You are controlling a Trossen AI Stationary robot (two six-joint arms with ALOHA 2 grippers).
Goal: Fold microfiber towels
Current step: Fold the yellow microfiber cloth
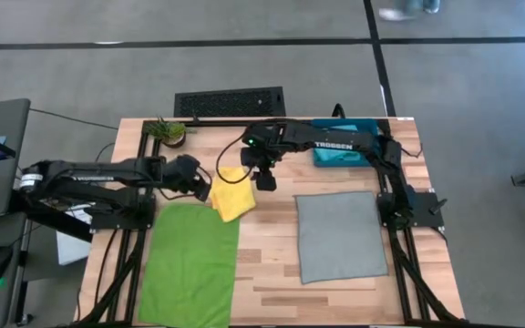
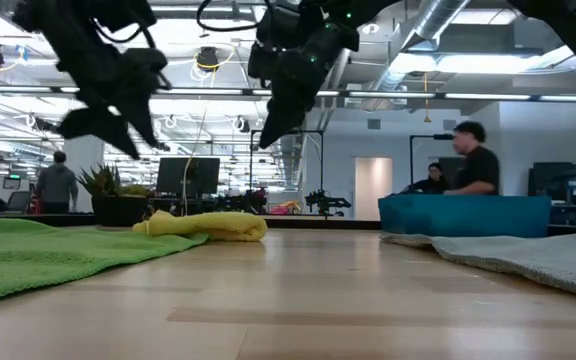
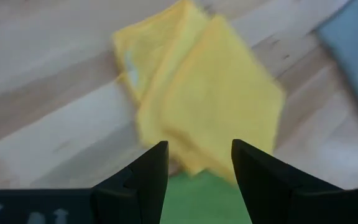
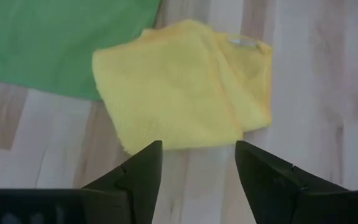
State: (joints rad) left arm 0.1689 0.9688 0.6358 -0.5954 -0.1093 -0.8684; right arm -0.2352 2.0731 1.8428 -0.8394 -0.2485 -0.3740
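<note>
Both pincers hang released above the table: the left pincer (image 3: 194, 163) and right pincer (image 4: 199, 163) flank the folded yellow towel (image 1: 232, 193), which overlaps the green towel's (image 1: 190, 264) corner. It looks soft, light and floppy; take an outer corner. Its inner layers are hidden.

The dark teal-blue rigid bin (image 1: 343, 155) was largely hidden under the right arm. The lime green microfiber towel (image 1: 190, 264) ran off the high view's bottom edge. The two people behind the bin were plain to see in the low view.
</note>
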